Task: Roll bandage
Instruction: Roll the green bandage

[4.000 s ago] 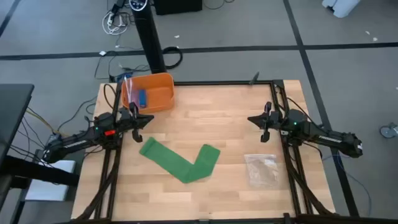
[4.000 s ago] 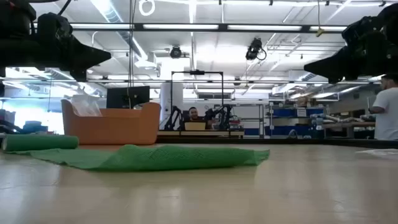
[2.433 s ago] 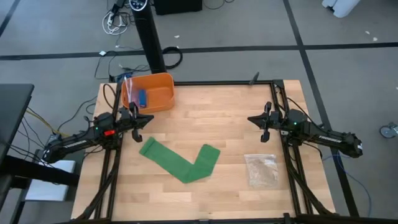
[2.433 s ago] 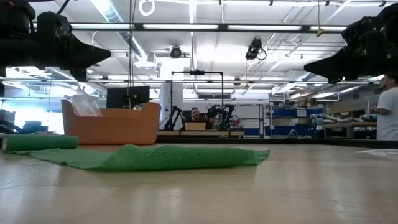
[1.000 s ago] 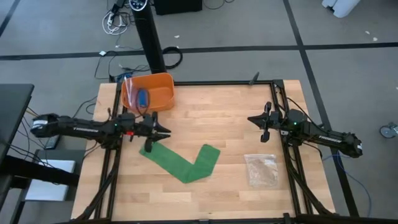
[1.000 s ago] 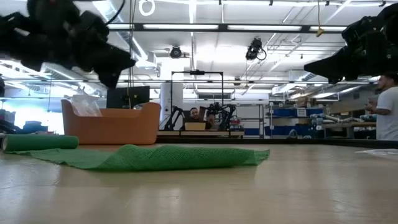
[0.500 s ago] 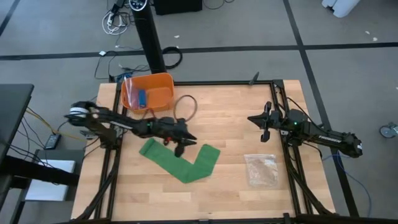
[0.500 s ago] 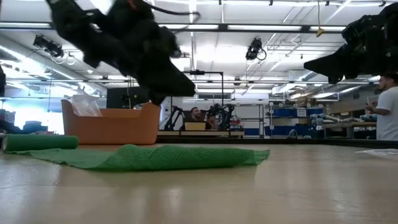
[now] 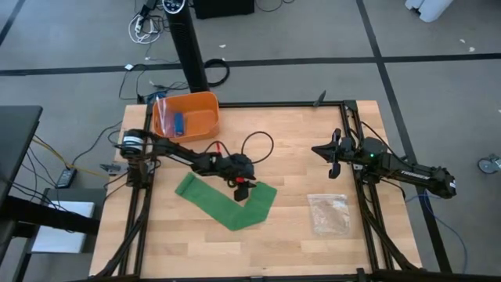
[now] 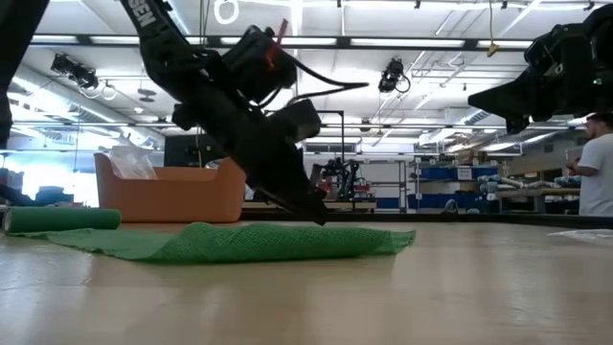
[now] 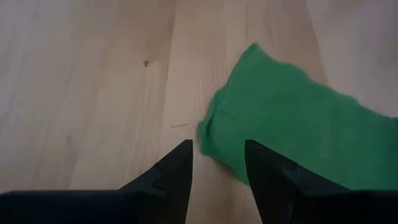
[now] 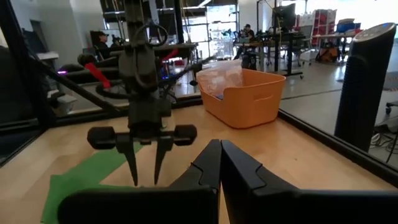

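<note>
The left gripper (image 9: 245,186) is held open just above the right end of the green bandage (image 9: 227,204). The right gripper (image 9: 332,162) is kept closed and empty above the table's (image 9: 290,141) right side.

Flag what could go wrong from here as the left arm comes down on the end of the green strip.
1. The left gripper, open, hangs over the bandage right at its end edge; in the left wrist view the cloth lies mostly off to one side of the fingers, so they might close on only a corner or on bare table.
2. The strip lies bent in a V, so rolling from this end may come out skewed.
3. The right gripper, shut, waits apart and cannot steady the cloth.
</note>
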Controlling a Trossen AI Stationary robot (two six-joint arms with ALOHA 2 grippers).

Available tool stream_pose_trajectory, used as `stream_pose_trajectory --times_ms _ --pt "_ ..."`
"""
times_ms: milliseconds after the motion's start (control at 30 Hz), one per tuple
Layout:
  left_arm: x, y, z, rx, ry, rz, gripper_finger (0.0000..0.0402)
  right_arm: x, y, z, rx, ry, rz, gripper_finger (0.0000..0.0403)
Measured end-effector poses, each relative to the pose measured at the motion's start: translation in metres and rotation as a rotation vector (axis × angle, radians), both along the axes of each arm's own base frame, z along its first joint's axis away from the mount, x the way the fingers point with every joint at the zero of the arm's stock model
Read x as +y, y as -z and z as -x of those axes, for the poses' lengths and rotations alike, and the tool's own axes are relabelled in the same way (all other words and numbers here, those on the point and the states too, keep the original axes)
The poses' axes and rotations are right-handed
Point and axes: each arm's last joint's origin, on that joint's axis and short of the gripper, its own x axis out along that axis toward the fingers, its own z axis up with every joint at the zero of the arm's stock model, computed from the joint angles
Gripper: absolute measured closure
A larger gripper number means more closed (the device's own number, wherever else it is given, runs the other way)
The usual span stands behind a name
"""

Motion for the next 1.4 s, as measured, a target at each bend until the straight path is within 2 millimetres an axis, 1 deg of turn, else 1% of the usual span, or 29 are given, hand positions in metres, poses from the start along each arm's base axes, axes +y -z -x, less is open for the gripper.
stream_pose_trajectory --times_ms 167,333,533,767,867,1100,1400 --pt "0.001 0.003 -0.008 -0.006 0.020 -0.027 0.0247 0.000 0.000 0.000 0.001 0.000 0.000 0.0397" --pt "0.007 -0.001 -0.012 -0.024 0.027 -0.066 0.0249 0.000 0.000 0.000 0.002 0.000 -0.001 0.0395" --pt "0.018 0.000 -0.011 -0.013 0.036 -0.050 0.0250 0.000 0.000 0.000 0.002 -0.001 -0.003 0.0396" --pt "0.016 0.001 -0.010 -0.005 0.088 -0.039 0.0251 0.000 0.000 0.000 0.002 0.000 -0.003 0.0395" --pt "0.016 0.001 -0.010 -0.003 0.081 -0.050 0.0260 0.000 0.000 0.000 0.002 0.000 -0.003 0.0395" --pt "0.019 0.009 -0.011 0.005 0.078 -0.045 0.0299 0.000 0.001 0.000 0.005 -0.001 -0.004 0.0395" --pt "0.017 0.010 -0.011 0.007 0.089 -0.038 0.0303 0.000 0.001 0.000 0.005 -0.001 -0.003 0.0396"
